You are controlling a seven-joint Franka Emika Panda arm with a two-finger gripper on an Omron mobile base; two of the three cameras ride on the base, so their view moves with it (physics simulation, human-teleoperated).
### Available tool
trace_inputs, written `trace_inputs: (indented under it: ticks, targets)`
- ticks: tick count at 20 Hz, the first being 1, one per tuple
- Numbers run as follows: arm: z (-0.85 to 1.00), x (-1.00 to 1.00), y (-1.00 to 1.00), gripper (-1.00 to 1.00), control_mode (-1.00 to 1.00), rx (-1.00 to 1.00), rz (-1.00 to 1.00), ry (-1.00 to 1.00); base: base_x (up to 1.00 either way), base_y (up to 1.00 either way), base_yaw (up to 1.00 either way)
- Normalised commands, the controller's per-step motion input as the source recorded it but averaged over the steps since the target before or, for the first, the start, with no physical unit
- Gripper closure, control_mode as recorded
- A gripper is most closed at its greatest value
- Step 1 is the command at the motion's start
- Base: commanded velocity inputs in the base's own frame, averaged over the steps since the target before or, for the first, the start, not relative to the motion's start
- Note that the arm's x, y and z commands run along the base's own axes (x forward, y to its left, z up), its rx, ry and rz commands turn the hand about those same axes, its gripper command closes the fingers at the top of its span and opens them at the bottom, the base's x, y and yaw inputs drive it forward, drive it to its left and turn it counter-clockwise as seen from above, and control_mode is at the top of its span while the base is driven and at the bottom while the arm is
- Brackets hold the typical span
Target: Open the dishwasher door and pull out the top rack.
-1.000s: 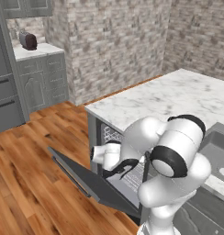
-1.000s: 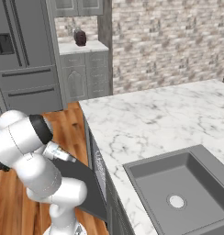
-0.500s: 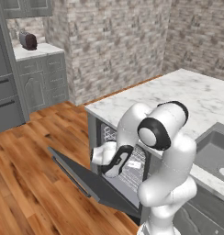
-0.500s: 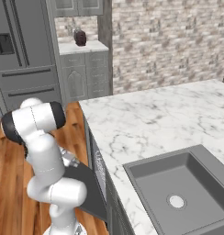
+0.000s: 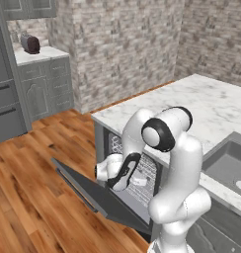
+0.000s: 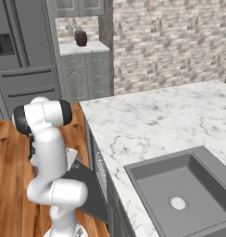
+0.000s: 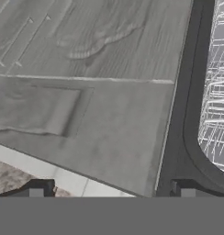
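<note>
Though unlabelled, dishwasher door down, hand spread.

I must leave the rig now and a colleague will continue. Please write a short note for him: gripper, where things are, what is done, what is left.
Gripper: open, holding nothing, over the inner face of the dishwasher door.
Door: already lowered, hanging open in front of the counter.
Top rack: wire grid visible inside the machine, not yet pulled out.
Done: opening the door.
Left: reach the rack's front edge, grip it, pull it out.
</note>
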Motion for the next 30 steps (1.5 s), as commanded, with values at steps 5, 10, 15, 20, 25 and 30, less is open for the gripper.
trace_inputs:
  ticks: [5, 10, 15, 20, 25, 30]
  targets:
    - [-0.02, 0.31, -0.23, -1.00, -1.00, 0.03, 0.00, -0.16, 0.00, 0.00, 0.00]
    - [-0.12, 0.02, -0.16, -1.00, -1.00, 0.01, 0.00, -0.12, 0.00, 0.00, 0.00]
    - [-0.06, 0.32, -0.16, -1.00, -1.00, 0.00, 0.00, -0.16, 0.00, 0.00, 0.00]
    - [-0.01, 0.14, -0.13, -1.00, -1.00, 0.00, 0.00, -0.18, 0.00, 0.00, 0.00]
    - [-0.25, 0.25, -0.21, -1.00, -1.00, 0.00, 0.00, -0.09, 0.00, 0.00, 0.00]
    - [-0.03, 0.35, -0.17, -1.00, -1.00, 0.01, 0.00, -0.08, 0.00, 0.00, 0.00]
